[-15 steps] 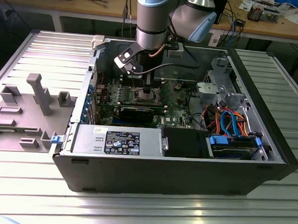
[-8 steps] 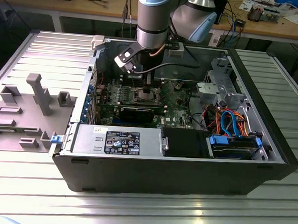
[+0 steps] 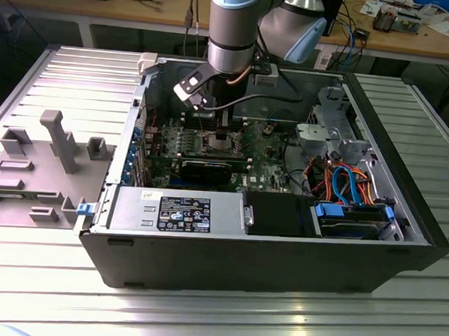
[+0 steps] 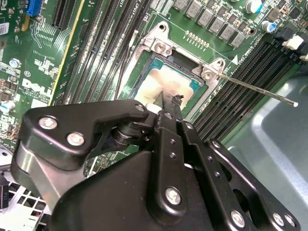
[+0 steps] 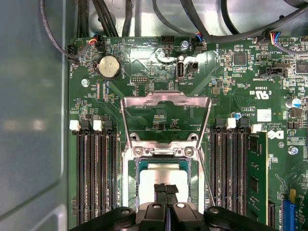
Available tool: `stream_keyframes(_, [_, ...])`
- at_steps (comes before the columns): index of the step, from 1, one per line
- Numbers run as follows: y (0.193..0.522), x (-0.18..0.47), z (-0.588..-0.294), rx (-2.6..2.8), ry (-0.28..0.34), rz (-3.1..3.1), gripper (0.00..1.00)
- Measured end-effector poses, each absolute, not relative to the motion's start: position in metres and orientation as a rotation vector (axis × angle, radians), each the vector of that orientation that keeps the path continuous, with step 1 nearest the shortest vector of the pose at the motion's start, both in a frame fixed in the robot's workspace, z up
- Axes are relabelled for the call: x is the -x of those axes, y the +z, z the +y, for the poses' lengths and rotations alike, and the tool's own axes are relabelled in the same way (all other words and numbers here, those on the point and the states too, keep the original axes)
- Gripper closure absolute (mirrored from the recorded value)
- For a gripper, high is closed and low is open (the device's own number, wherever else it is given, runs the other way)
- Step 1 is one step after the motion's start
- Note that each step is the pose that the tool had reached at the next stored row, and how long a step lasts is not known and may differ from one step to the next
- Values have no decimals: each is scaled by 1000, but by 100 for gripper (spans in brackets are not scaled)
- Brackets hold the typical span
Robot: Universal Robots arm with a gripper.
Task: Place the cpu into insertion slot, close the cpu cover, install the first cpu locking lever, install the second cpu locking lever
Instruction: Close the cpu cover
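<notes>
Done: cpu [image 5: 161,175] seated in insertion slot [image 5: 129,178] beneath tool [image 5: 166,188], which looks pressed together, empty. Left: cpu cover [image 5: 166,100] raised beyond tool, locking lever [image 4: 255,89] unlatched.

A printed sticker [image 3: 183,213] with dark and white fields stands on the grey power supply housing [image 3: 128,208]. In the exterior view it lies at 7 o'clock from the insertion slot [image 3: 220,144]. Its print is too small to read. In the first wrist view, white silkscreen lettering [image 5: 274,134] and a white sticker [image 5: 263,115] stand on the green circuit board [image 5: 159,62].
</notes>
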State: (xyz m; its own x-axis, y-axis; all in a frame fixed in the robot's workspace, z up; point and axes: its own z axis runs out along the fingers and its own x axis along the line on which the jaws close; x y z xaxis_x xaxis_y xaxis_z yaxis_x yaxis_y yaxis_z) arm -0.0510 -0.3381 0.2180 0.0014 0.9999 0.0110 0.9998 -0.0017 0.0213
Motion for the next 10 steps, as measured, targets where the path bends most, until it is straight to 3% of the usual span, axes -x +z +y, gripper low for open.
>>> stream_keyframes(10, [230, 51, -338, -2218, 36, 2215, 89])
